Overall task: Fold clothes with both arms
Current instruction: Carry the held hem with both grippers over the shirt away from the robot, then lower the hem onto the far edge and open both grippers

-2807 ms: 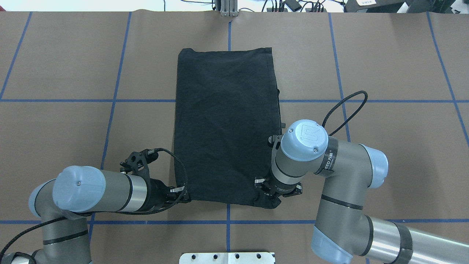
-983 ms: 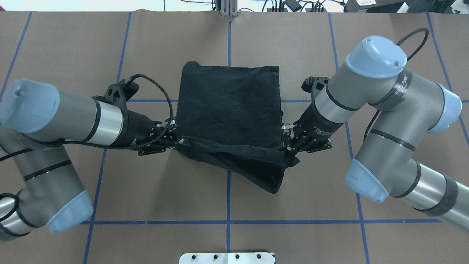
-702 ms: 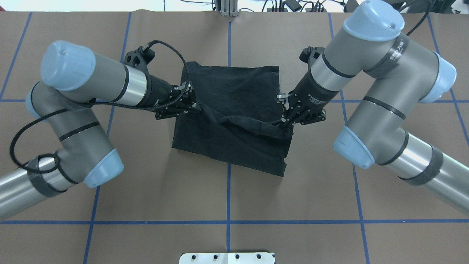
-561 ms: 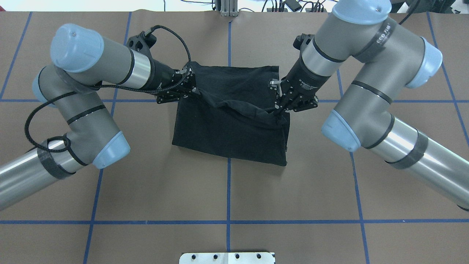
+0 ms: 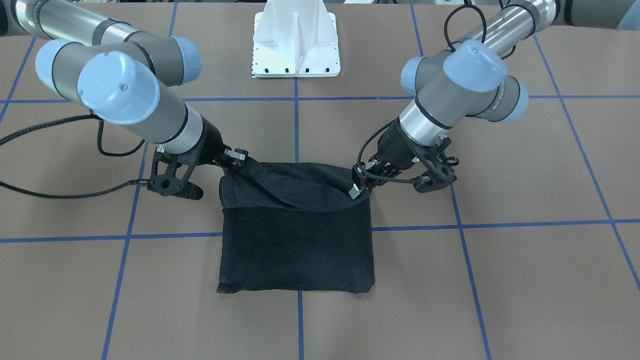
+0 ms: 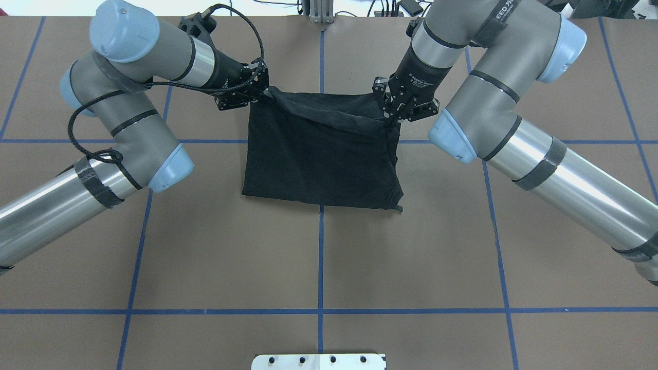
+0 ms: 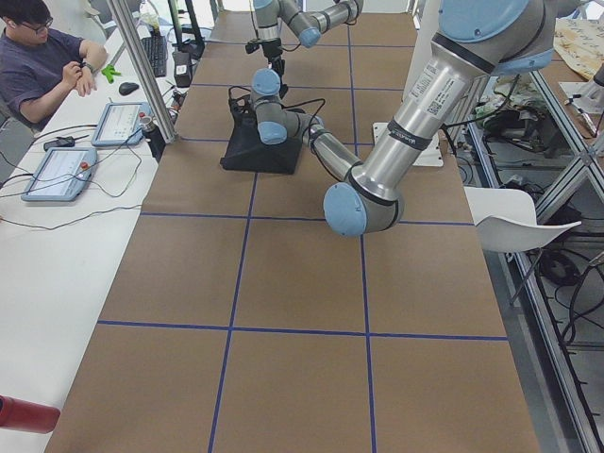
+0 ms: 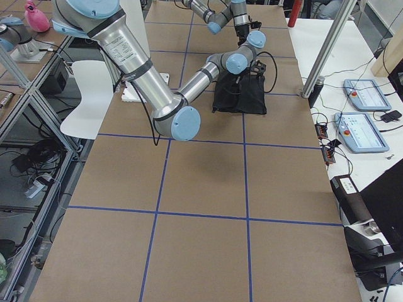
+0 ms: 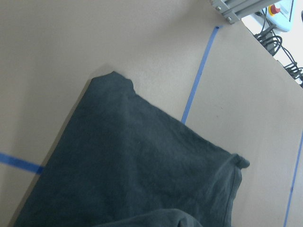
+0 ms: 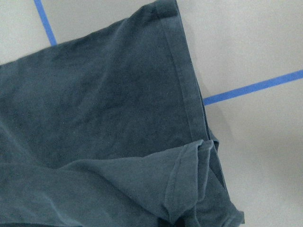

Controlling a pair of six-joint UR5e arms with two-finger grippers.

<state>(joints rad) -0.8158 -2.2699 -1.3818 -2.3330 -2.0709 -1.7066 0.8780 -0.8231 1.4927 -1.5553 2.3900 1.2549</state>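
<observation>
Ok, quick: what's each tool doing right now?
Left tool: closed, holding one lifted corner of the black shirt.
Right tool: closed, holding the other lifted corner.

Robot's left arm (image 6: 123,133) and right arm (image 6: 540,164): silver-grey tubes, light-blue joint caps each with a small screw, black bands. Black left gripper (image 6: 259,93), right gripper (image 6: 393,114). Braided black cables (image 6: 258,37). White lettering on right wrist.

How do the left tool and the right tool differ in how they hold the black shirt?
The left tool lies more level, but still points mostly down. The right tool tilts more steeply downward. The left tool's corner sits farther across the table than the right tool's, so the held edge of the T-shirt slants. Both are shut on a corner of that edge, holding it above the lower layer.
</observation>
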